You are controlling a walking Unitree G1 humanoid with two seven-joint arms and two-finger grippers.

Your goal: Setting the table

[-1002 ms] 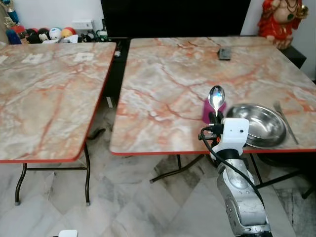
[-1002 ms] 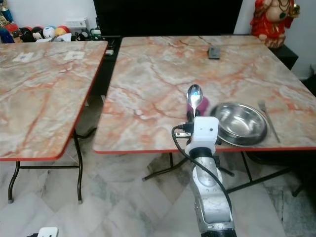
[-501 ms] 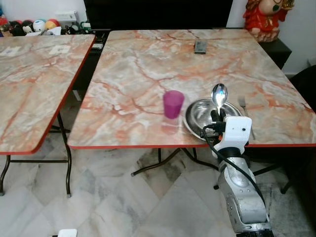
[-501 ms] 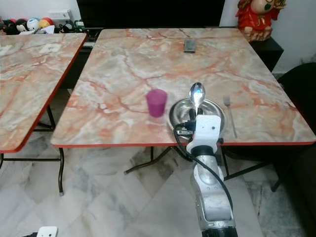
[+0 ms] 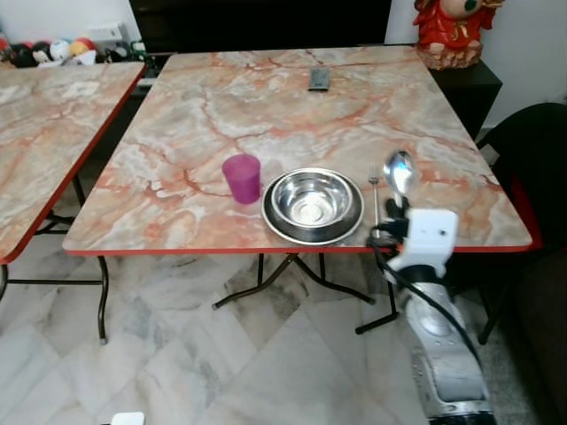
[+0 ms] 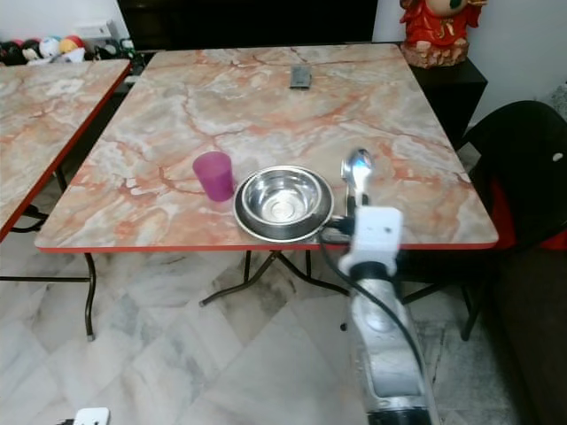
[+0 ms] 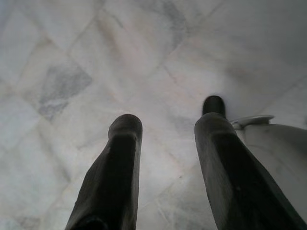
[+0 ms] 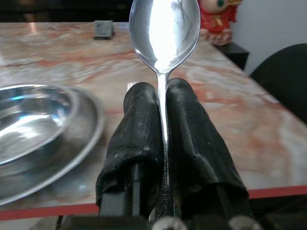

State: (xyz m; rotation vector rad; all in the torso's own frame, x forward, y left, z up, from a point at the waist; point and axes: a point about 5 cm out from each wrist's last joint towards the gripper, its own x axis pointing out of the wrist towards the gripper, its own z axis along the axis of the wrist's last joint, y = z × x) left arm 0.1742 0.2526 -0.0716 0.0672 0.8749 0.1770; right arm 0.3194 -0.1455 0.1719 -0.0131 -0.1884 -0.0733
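The right pincer [image 8: 163, 139] was clenched on the thin handle of a polished steel spoon [image 8: 164, 33], which stood upright between the two black fingers [image 8: 139, 129] with its oval bowl above the fingertips, bright and mirror-like. In the head views the spoon [image 5: 399, 173] was held over the near right part of the marble-patterned tabletop [image 5: 292, 115], just right of a fork [image 5: 374, 190] lying on the surface. Left of the fork sat a shiny round steel bowl [image 5: 313, 204] on a larger steel plate, and just left of that a translucent magenta cup [image 5: 242, 178] stood upright. A small dark remote-like object [image 5: 319, 79] lay near the far edge. A red figurine [image 5: 452, 31] stood beyond the far right corner. The left pincer [image 7: 168, 163] hung over the marble floor [image 7: 72, 62], its fingers apart and grasping nothing.
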